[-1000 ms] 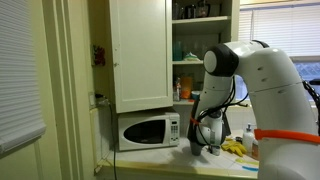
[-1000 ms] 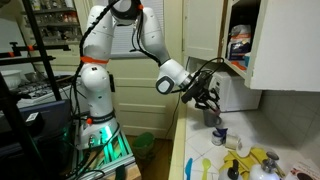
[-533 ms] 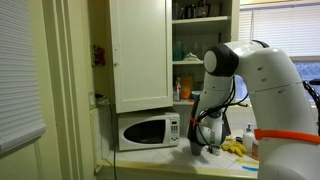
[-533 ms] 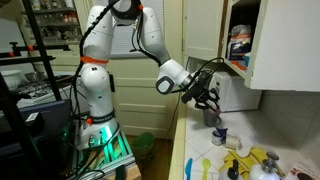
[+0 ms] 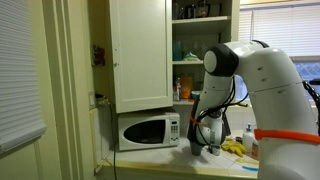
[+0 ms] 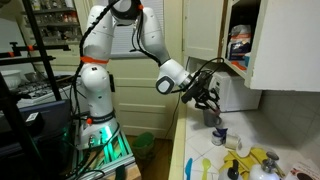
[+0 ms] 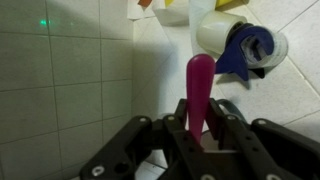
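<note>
My gripper (image 7: pixel 199 125) is shut on a long magenta utensil handle (image 7: pixel 199 85) that sticks out between the fingers in the wrist view. Below it lies the white tiled counter (image 7: pixel 60 80). A roll of tape in a blue dispenser lies just past the handle's tip. In both exterior views the gripper (image 6: pixel 203 97) (image 5: pixel 207 133) hangs above the counter, over a small grey cup (image 6: pixel 210 119), in front of the white microwave (image 5: pixel 148 130).
An open cupboard with shelves of items (image 5: pixel 190 45) hangs above the microwave, its door (image 5: pixel 140 50) swung out. Yellow and white items (image 6: pixel 255 163) lie on the counter near the front. A window (image 5: pixel 280 25) is behind the arm.
</note>
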`<state>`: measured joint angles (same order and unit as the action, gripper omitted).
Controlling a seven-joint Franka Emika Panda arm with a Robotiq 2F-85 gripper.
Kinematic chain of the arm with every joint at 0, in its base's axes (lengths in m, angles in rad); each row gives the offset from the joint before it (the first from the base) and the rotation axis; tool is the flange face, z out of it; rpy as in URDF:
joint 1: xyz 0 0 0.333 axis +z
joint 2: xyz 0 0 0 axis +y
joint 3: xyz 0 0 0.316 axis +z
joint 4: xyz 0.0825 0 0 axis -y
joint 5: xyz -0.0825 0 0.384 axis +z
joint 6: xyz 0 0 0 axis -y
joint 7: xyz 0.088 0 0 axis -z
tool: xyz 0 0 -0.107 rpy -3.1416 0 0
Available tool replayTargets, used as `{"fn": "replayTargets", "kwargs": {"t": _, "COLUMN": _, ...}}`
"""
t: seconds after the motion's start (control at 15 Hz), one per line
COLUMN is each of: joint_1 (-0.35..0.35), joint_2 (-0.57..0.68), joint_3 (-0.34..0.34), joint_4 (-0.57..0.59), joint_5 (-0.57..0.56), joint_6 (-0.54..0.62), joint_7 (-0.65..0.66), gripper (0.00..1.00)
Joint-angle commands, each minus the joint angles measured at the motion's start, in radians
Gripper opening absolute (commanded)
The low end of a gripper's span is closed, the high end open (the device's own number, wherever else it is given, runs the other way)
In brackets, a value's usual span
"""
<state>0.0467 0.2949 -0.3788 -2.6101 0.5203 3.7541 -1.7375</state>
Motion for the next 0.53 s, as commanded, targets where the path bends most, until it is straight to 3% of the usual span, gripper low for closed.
{"fn": "replayTargets", "kwargs": {"t": 0.0, "joint_1": 0.020, "joint_2": -0.002, "joint_3": -0.001, "joint_4": -0.007, "joint_5": -0.015, "joint_6": 0.002, "joint_7": -0.058, "gripper": 0.06}}
{"fn": "replayTargets", "kwargs": {"t": 0.47, "joint_1": 0.090, "joint_2": -0.009, "joint_3": -0.026, "joint_4": -0.025, "joint_5": 0.020, "joint_6": 0.029, "joint_7": -0.151, "gripper": 0.06}}
